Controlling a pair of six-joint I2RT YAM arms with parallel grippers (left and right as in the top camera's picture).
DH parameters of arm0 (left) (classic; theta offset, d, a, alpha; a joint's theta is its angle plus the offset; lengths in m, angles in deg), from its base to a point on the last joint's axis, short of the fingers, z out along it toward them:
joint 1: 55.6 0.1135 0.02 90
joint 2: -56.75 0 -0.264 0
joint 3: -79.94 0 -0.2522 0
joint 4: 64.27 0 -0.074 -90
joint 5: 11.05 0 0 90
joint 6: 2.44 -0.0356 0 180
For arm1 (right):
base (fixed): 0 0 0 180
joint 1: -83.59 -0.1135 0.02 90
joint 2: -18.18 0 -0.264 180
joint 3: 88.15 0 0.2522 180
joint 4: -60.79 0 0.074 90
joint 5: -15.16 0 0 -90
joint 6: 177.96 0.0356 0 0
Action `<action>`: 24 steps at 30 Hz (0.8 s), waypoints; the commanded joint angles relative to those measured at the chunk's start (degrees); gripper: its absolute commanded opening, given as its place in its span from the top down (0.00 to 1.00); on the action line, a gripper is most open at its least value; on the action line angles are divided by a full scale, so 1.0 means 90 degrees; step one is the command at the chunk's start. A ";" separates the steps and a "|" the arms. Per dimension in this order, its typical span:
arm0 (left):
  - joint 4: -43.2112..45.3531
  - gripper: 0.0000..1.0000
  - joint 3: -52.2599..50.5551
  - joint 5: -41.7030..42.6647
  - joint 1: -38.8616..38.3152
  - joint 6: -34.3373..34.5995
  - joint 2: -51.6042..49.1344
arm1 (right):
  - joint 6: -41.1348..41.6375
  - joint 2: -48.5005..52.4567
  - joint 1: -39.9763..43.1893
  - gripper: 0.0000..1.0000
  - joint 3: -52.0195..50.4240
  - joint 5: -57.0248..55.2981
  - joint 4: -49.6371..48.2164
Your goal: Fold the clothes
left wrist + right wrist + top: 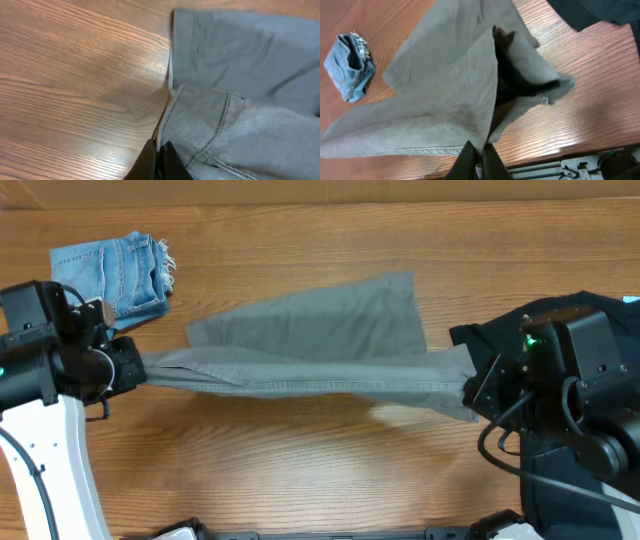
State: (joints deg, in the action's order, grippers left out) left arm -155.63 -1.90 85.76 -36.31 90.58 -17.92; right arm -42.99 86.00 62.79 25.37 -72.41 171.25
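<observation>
Grey-khaki shorts (310,345) hang taut between us: our left gripper (140,368) and right gripper (469,391) each clamp 1 end, likely to stretch the cloth flat for a clean fold.

Grey-khaki shorts (310,340), stretched taut above table

The grey-khaki shorts (310,340) are matt twill cloth with raised stitched seams. The table (300,470) is smooth wood grain with a faint sheen. The denim shorts (110,270) are rough and frayed at the hem; the black T-shirt (600,10) is soft, matt cloth.
</observation>
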 commanded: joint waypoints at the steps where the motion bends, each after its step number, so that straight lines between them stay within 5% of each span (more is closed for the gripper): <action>1: 0.0209 0.96 0.0112 -0.0702 0.0134 0.0095 0.0036 | 0.0000 0.0367 0.0032 0.96 0.0160 -0.0916 -0.0041; 17: 0.2040 0.95 -0.0719 -0.0787 -0.0313 0.0146 -0.2132 | -0.0216 0.3944 0.0818 0.94 0.0160 -0.1484 -0.1955; 18: 0.2237 0.89 -0.0719 -0.0748 -0.0313 0.0146 -0.2259 | -0.0216 0.4150 0.0896 0.90 0.0160 -0.1389 -0.2130; 20: 0.2664 0.55 -0.0719 -0.0478 -0.0316 0.0138 -0.2480 | -0.0510 0.4469 0.1039 0.43 0.0160 -0.1214 -0.2521; 21: 0.2781 0.49 -0.0719 -0.0328 -0.0313 0.0136 -0.2557 | -0.0704 0.4573 0.1117 0.18 0.0163 -0.1120 -0.2664; 24: 0.2730 0.40 -0.0716 -0.0182 -0.0313 0.0131 -0.2618 | -0.0835 0.4685 0.1409 0.07 0.0160 -0.1064 -0.2647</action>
State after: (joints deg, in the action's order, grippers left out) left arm -130.52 -8.39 83.00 -39.37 91.59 -41.00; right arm -47.51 128.14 73.00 25.68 -81.67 146.93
